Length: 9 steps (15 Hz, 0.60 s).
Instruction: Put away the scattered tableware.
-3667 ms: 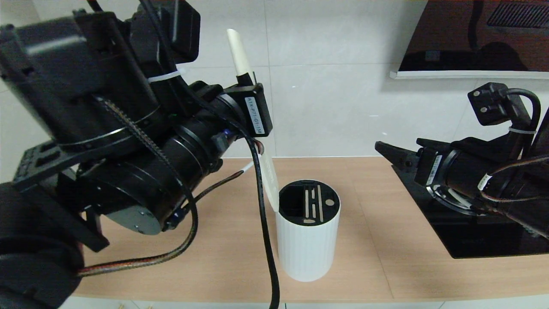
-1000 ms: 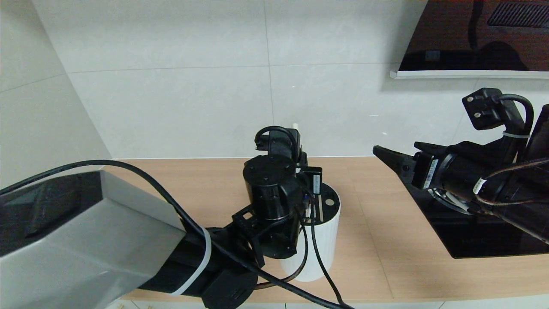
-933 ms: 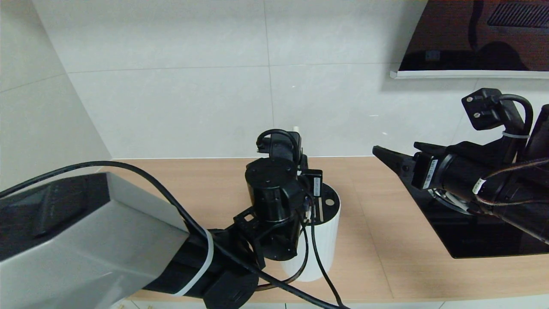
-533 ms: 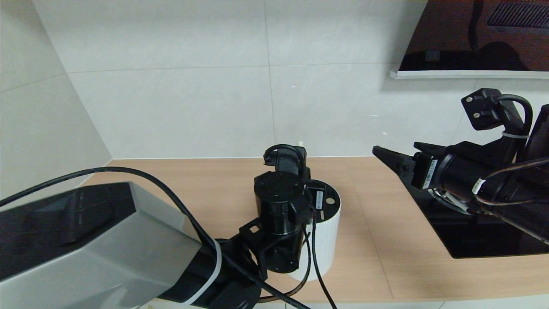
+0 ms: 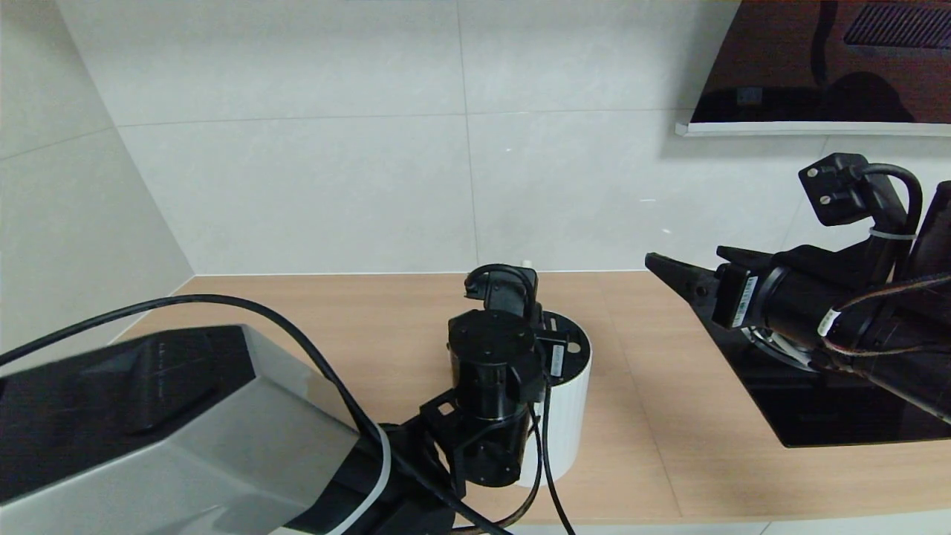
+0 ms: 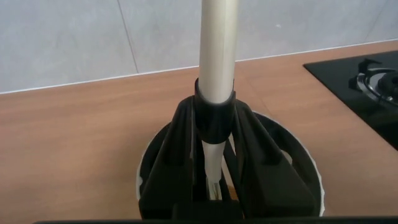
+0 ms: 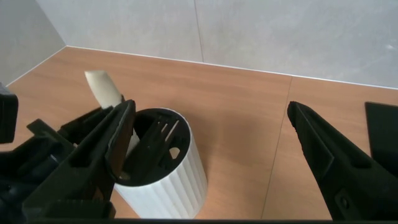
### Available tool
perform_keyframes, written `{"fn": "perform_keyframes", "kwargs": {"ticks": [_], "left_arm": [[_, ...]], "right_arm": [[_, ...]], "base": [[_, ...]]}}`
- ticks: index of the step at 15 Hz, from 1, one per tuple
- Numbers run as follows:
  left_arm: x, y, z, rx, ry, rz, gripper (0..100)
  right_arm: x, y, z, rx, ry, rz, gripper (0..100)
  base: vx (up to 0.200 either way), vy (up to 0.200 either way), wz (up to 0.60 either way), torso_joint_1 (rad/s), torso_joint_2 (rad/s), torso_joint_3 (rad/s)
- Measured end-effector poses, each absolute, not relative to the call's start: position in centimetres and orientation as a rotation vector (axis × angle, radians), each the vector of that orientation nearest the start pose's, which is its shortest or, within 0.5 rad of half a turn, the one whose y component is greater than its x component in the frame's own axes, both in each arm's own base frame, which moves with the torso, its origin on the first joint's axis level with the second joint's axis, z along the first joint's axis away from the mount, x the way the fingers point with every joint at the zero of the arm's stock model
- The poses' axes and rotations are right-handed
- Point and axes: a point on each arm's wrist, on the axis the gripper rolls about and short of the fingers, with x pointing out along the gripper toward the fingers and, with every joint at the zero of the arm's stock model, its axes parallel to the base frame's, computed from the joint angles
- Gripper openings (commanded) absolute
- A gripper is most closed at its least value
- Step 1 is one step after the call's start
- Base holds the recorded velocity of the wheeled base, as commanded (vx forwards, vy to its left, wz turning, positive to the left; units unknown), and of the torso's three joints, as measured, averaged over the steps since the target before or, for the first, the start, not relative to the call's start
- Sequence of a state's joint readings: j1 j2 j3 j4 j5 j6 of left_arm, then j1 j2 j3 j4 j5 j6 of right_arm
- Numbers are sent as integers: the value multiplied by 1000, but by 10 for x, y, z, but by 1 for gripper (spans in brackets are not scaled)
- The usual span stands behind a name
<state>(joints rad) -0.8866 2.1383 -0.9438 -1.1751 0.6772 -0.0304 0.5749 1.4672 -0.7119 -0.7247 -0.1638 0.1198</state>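
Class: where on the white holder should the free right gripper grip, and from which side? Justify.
Probably the upright ribbed wall of the holder, mid-height, from the robot's right. The left gripper, shut on a utensil, crowds its top and left; the open right gripper is on the clear side.

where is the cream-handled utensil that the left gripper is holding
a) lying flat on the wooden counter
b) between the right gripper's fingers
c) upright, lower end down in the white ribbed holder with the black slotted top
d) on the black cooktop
c: in the left wrist view the left gripper is clamped on the cream-handled utensil, which stands upright with its lower end inside the top of the white ribbed holder.
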Motion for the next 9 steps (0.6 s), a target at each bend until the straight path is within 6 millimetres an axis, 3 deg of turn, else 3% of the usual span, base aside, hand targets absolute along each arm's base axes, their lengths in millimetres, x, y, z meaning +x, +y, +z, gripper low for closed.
{"fn": "perform_keyframes", "kwargs": {"ticks": [1,9], "left_arm": [[259,-296,116,-16,18,-210,100],[258,-295,120,-36,-2,-211,100]], "right_arm": [[212,133,230,107,54,409,100],[213,133,229,105,59,408,100]], "base": [[0,0,0,0,0,0],[0,0,0,0,0,0]]}}
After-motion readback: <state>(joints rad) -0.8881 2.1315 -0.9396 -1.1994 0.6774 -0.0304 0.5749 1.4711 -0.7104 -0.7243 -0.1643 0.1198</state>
